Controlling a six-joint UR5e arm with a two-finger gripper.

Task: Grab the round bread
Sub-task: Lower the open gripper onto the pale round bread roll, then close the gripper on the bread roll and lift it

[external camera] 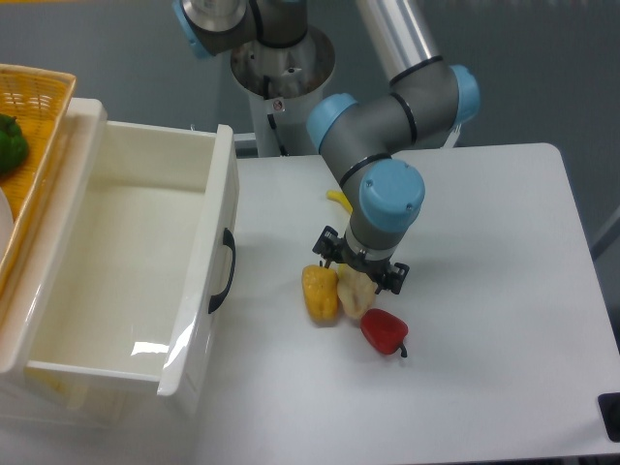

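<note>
My claw (360, 271) spreads wide over the round bread (355, 292); closing, a finger could nudge the touching yellow pepper (320, 293).

A robotics lab or test cell, not a home. A grey industrial robot arm with light blue joint caps (387, 145) rises from a round metal pedestal base (281, 68) behind a plain white rectangular table (504, 320). The backdrop is bare grey floor. Props are laid out as for a trial: a white plastic open drawer with a black handle (136, 262), a woven yellow wicker basket (34, 136) at the left edge, and small toy-like food items on the tabletop.
</note>
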